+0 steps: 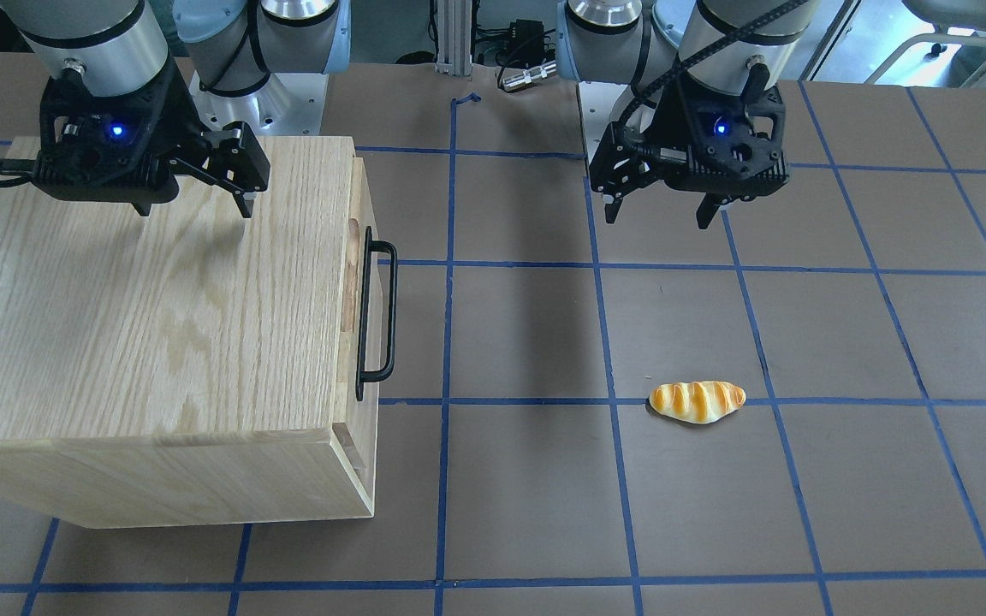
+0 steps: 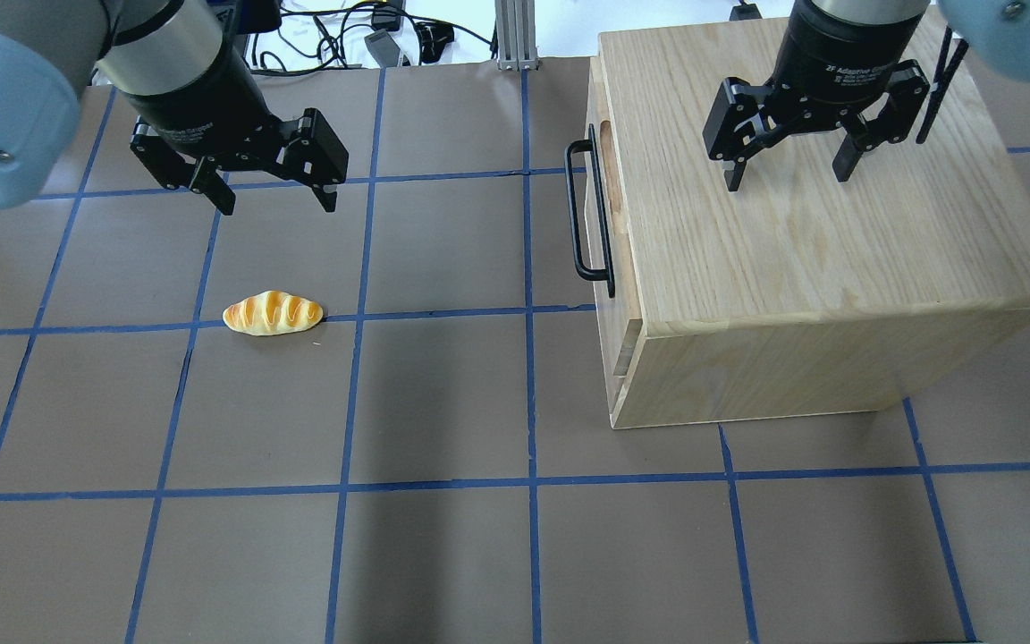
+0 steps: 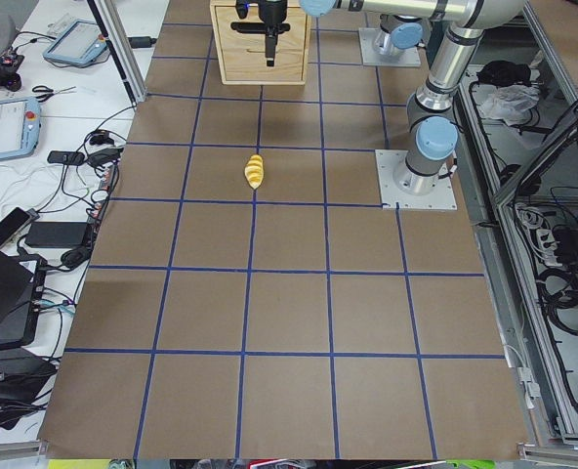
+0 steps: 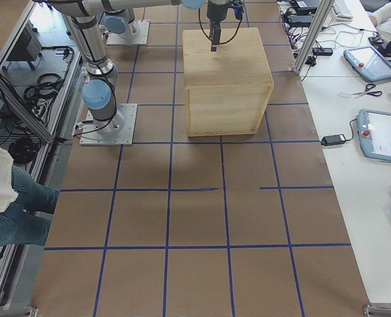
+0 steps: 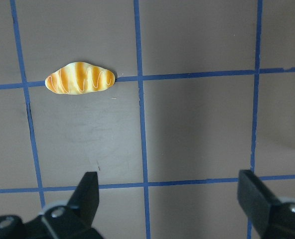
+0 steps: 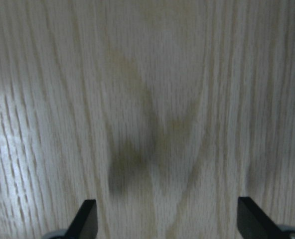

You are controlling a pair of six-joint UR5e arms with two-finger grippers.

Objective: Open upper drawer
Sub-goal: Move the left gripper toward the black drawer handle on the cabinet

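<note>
The upper drawer (image 2: 618,259) sits pushed into the oak cabinet (image 2: 792,250) on the robot's right side of the surface (image 2: 443,402), its black bar handle (image 2: 579,215) facing the middle. The right tool (image 2: 786,179) hangs over the cabinet's top, spread wide and empty. The left tool (image 2: 278,206), equally wide and empty, hangs above the surface near a bread roll (image 2: 272,313).

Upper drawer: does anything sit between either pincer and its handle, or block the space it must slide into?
Nothing visible does. The right pincer hovers open over the cabinet top, and the handle of the upper drawer is just past that top's edge. The bread roll lies well aside, near the left pincer.
</note>
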